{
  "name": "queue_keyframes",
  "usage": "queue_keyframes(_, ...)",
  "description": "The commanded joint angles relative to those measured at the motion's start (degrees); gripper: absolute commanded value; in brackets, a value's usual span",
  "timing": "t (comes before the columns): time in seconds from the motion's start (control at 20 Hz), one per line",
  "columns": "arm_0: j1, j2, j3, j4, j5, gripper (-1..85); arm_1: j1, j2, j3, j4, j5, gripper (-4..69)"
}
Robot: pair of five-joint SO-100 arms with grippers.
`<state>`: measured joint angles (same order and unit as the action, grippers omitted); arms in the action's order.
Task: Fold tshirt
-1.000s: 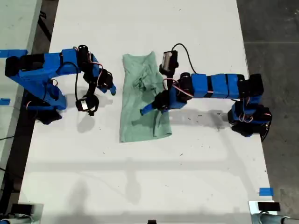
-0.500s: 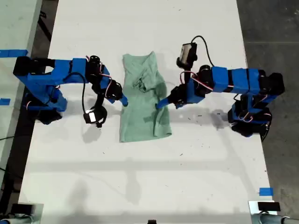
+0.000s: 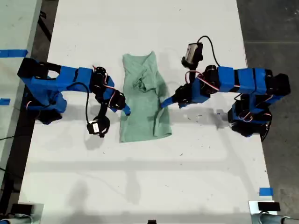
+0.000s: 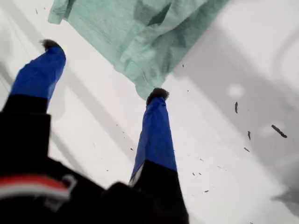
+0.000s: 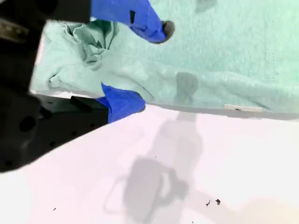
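Both grippers have been brought to opposite long edges of the tshirt [image 3: 142, 100] since the earlier frames.
My second gripper [image 3: 126, 110] [image 5: 152, 66] is held low with fingers spread, astride one edge. My first gripper [image 3: 164, 102] [image 4: 104, 69] is likewise spread, one tip beside a cloth corner. The soft, wrinkled shirt is laid as a narrow strip mid-table on the smooth white table [image 3: 140, 177].

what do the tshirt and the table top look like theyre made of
The tshirt looks like soft matte knit cloth, likely cotton: it creases and bunches, with a stitched hem. The table looks like a hard, smooth white board, perhaps laminate: faint sheen, crisp shadows.
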<state>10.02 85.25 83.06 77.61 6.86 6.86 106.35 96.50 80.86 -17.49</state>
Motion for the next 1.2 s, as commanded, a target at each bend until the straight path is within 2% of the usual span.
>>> queue_keyframes(0.0,1.41,0.00,-5.10,-0.79,-1.05,17.9,0.44,4.66,0.18,-1.49,0.88,32.4)
queue_keyframes(0.25,1.67,-4.83,-5.19,-2.20,-1.49,18.7,-0.18,6.33,2.37,-2.20,1.85,32.3)
queue_keyframes(0.45,2.11,-12.57,-5.10,-7.73,-1.58,19.5,-0.97,7.47,3.96,-2.46,2.81,32.3)
queue_keyframes(0.65,2.02,-21.18,-5.10,-12.92,-2.72,5.5,-1.76,8.53,5.36,-2.64,3.87,32.2)
queue_keyframes(0.75,2.02,-21.09,-5.19,-13.71,-2.72,3.3,-2.02,9.40,6.77,-3.16,4.39,32.2)
queue_keyframes(1.05,1.67,-11.87,-5.45,-6.59,-3.16,3.3,-1.67,11.07,9.76,-6.42,3.87,31.5)
queue_keyframes(1.15,1.67,-9.40,-8.09,-2.20,-3.16,4.5,-1.58,11.07,10.37,-7.03,3.78,31.3)
